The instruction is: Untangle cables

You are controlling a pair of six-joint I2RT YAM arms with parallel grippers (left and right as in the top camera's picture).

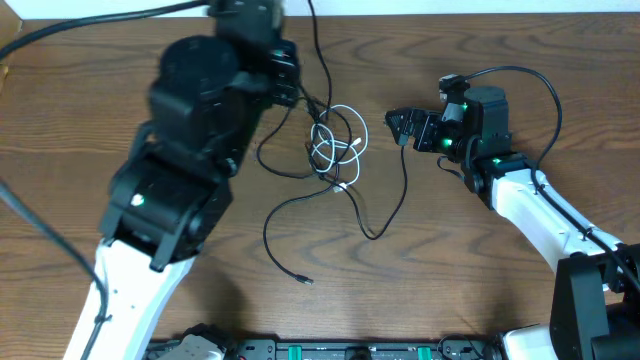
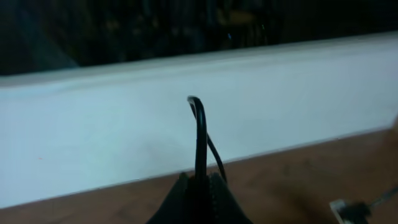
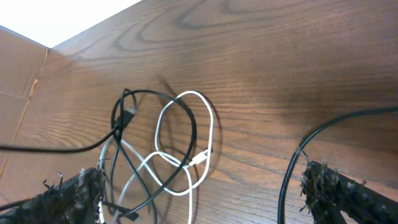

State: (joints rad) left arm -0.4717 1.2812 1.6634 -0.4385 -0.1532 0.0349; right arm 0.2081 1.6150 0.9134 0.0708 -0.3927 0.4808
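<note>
The cables lie knotted mid-table: a white cable (image 1: 335,145) in loops, with black cables (image 1: 285,215) threaded through and trailing toward the front. In the right wrist view the white loops (image 3: 186,99) and black strands (image 3: 134,99) cross each other. My left gripper (image 1: 292,90) is shut on a black cable (image 2: 200,137), which rises from between its fingers (image 2: 214,193). The right gripper (image 1: 400,125) stands open just right of the tangle, low over the wood. Another black cable (image 3: 289,177) runs beside its right finger (image 3: 342,193), and the tangle reaches its left finger (image 3: 68,199).
The wooden table (image 1: 480,280) ends at a white back wall (image 2: 124,124). Brown cardboard (image 3: 18,74) lies beyond the table's left edge. The left arm (image 1: 190,150) looms over the left half. A small plug end (image 2: 348,208) shows low right in the left wrist view.
</note>
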